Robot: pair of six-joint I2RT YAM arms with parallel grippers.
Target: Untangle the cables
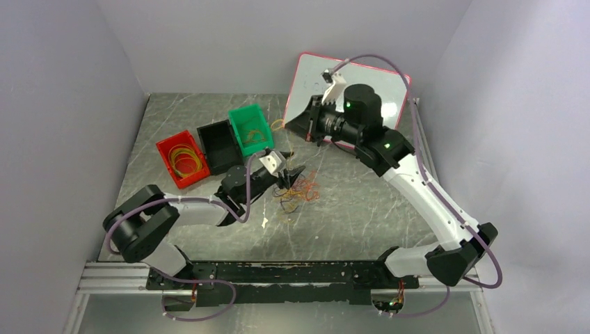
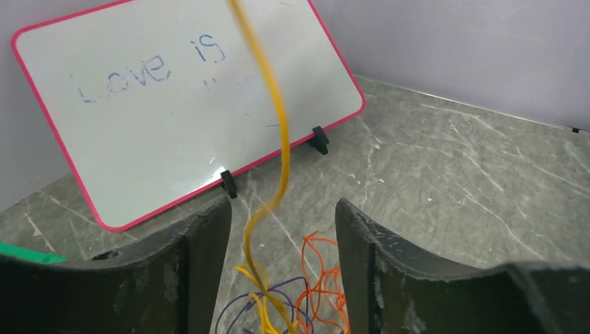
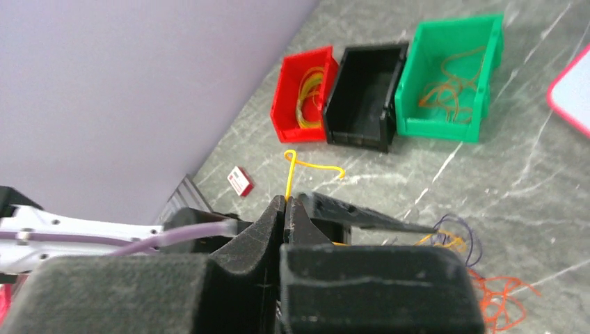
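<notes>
Our right gripper (image 3: 286, 202), clenched on a yellow cable (image 3: 308, 165), holds it strung up from the cables (image 1: 300, 189) heaped mid-frame in the top view, our left gripper (image 2: 282, 219) open over them: mid-extraction, we judge, needing a steady pull clear.

Top overhead, wide; wrist views close-in; all share cables (image 1: 300, 189).

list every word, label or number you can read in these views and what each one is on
"Love is": faint blue handwriting on the whiteboard, left wrist view.
Fainter marks under it: too faint to read.
Small red and white tag, right wrist view: print too small to read.
Nothing else bears readable text.
</notes>
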